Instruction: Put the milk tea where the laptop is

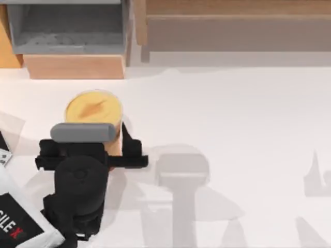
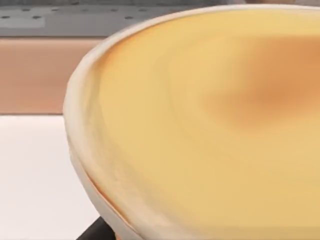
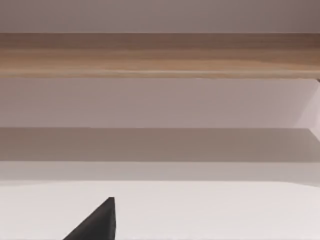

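- Handling of the milk tea is judged first; a sealed cup of liquid is likely moderately heavy for its size, with thin walls that may give under hard pressure; the tapered side is probably smooth and could slip downward through a loose hold; it is best kept upright so that the sealed top is not stressed.
- Hold is best taken on the side wall below the rim, where the taper widens upward and resists sliding; the sealed top itself is to be left alone.
- Appearance is of a tall orange-tan cup with a round yellow top, a pale rim and a darker orange smear across the seal; the base is hidden in the top view by the arm.
- Position of the cup is toward the left of the surface, in front of a wooden drawer unit with a grey inside; a long wooden shelf runs along the back at the right; no laptop is made out.
- Left tool is seen closed around the cup's side, with black fingers against its wall; the cup is judged held.
- Right tool's dark tip is seen facing the shelf; whether it is wide or narrow cannot be told.
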